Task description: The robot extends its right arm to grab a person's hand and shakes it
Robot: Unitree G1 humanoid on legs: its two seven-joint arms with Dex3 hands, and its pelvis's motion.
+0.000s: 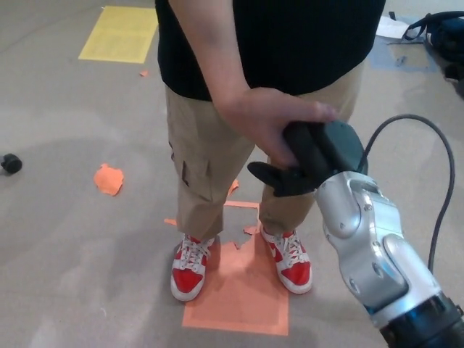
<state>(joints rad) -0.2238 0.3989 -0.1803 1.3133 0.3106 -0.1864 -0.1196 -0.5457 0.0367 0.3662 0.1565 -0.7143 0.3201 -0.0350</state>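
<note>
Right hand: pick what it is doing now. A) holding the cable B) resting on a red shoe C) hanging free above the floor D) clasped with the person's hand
D: the right hand is wrapped in the person's hand, the person's thumb over its top, well above the red shoes.

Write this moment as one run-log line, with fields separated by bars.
phase: handshake | black right hand: clasped with person's bare hand | left hand: not in view | person: standing on orange floor square
</note>
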